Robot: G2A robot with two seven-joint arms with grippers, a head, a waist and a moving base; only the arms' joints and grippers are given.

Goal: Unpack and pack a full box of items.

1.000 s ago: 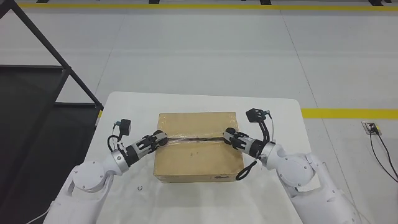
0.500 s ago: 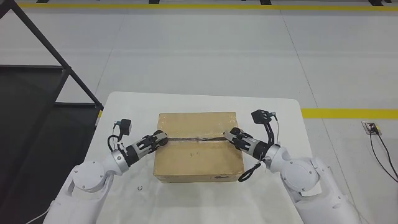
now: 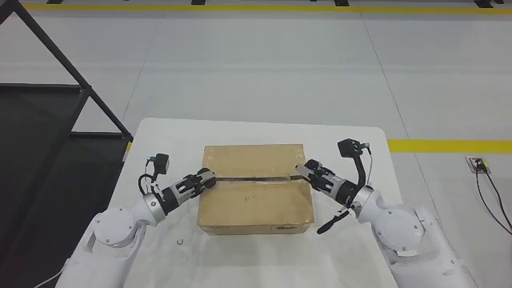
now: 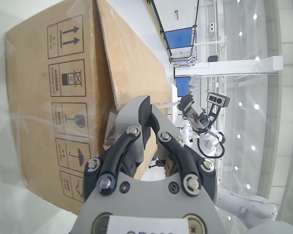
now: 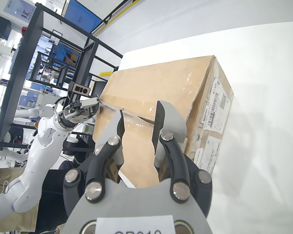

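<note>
The box is plain brown cardboard; 1 end face carries a column of 5 black outlined handling symbols, the opposite end white labels with black print and barcodes. The table is white. The left gripper and right gripper have silver-grey fingers, black ribbed pads and black linkages
</note>
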